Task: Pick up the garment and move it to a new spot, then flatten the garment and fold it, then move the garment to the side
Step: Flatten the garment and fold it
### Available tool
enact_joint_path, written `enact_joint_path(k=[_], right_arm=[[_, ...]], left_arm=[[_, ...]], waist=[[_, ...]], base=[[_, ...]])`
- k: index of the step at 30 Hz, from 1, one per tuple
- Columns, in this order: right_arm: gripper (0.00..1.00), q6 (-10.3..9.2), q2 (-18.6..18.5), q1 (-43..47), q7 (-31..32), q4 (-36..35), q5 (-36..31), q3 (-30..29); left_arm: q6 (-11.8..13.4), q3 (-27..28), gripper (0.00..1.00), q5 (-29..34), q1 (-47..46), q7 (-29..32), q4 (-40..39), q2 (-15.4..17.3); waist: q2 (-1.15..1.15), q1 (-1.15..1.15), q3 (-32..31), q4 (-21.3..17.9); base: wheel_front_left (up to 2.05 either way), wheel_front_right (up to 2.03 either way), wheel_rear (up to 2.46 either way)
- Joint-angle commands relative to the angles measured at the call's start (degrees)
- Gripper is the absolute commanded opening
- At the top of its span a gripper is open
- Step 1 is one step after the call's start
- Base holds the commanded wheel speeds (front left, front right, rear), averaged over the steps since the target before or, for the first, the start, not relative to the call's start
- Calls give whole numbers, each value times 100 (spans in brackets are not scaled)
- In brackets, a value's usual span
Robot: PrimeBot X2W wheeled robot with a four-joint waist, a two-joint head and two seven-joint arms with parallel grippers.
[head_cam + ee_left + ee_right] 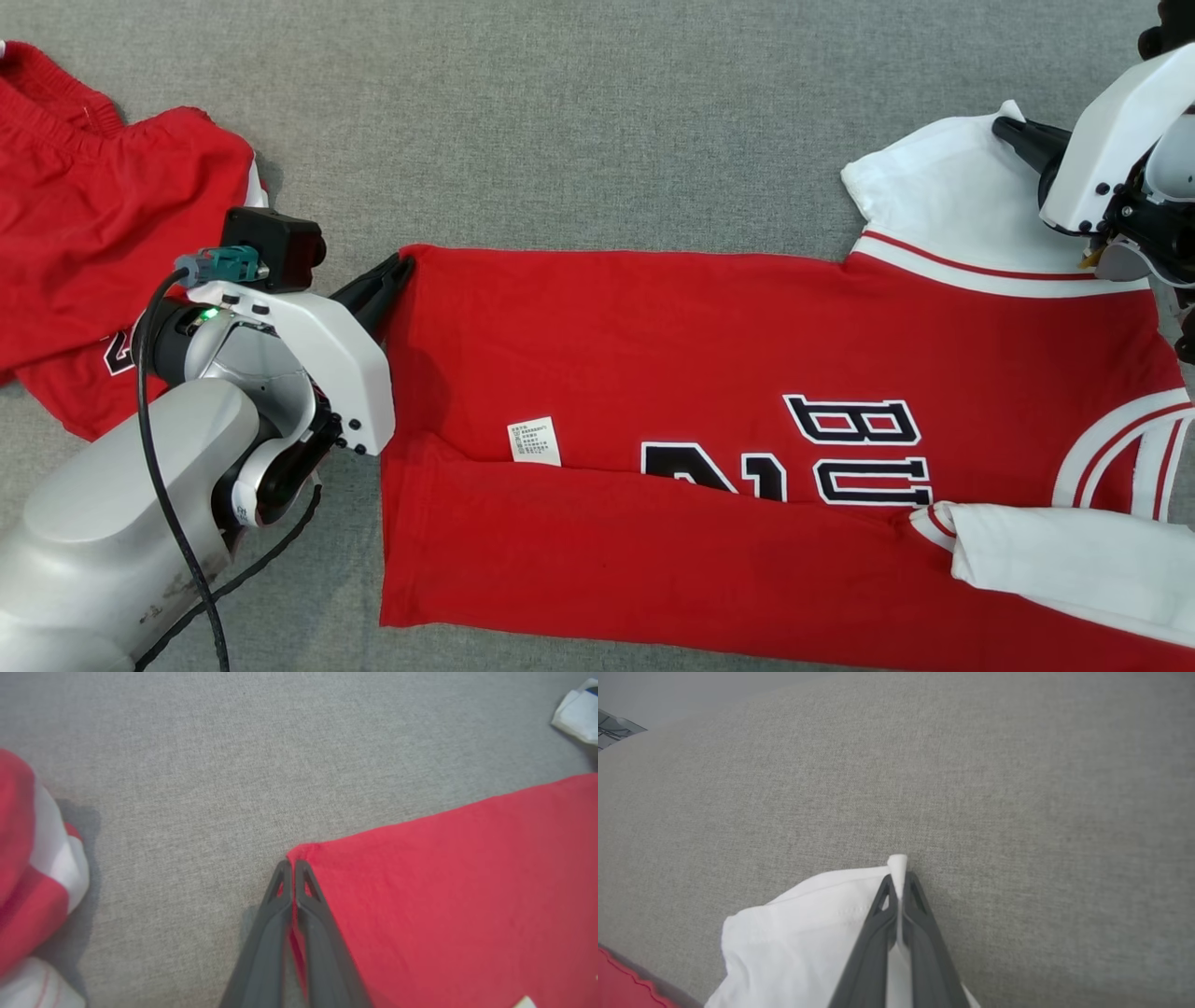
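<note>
A red jersey [653, 355] with white sleeves and black letters lies spread sideways on the grey cloth surface, its near long edge folded up over the print. My left gripper [400, 271] is shut on the jersey's far hem corner [303, 851], red cloth pinched between its fingers [313, 914]. My right gripper [1008, 126] is shut on the edge of the far white sleeve [943, 187], whose tip [897, 863] pokes out above the fingers [920, 924]. The near white sleeve [1074, 560] lies folded over the body.
A second red garment [93, 224] with white trim lies bunched at the left, close behind my left arm, and appears again [28, 868] in the left wrist view. Bare grey surface [579, 121] stretches beyond the jersey.
</note>
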Motion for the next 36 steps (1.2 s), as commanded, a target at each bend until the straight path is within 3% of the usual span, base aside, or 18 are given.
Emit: enact_joint_path(k=[1, 12, 24, 36], right_arm=[[0, 2, -54, 43, -49, -22, 65, 36], [0, 2, -239, 188, -568, -301, 514, 434], [0, 2, -629, 678, -709, -511, 1114, 992], [0, 2, -821, 903, -907, -595, 1444, 1353]], left_arm=[[-17, 36, 0, 1, 21, -21, 20, 18], [-65, 49, 0, -43, 141, -167, 110, 28], [-71, -27, 0, -251, 650, -182, 145, 212], [-50, 8, 0, -362, 828, -244, 343, 215]], waist=[[0, 0, -9, -2], [0, 0, -375, -48], [0, 0, -1008, -279], [0, 0, -1229, -429]], base=[[0, 0, 0], [0, 0, 0], [0, 0, 0], [0, 0, 0]])
